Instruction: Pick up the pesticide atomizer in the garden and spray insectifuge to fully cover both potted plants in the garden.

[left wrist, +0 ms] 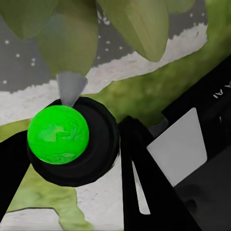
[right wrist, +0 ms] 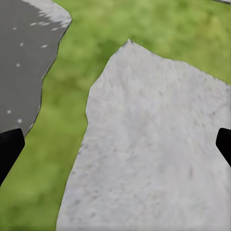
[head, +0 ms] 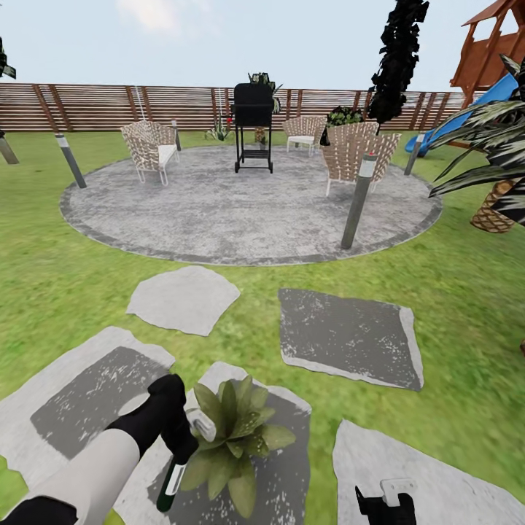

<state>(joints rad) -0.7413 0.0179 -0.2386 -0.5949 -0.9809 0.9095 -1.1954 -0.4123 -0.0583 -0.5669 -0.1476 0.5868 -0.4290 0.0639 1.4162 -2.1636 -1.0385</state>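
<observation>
The right gripper looks down on the garden ground; its two black fingertips show at opposite edges of the picture, set wide apart with nothing between them; under the gap lies a pale grey stepping stone with an irregular pointed outline; green lawn runs along one side of it and beyond its point; across that strip of grass lies a darker grey stone, flecked with white, with a pale rim.
</observation>
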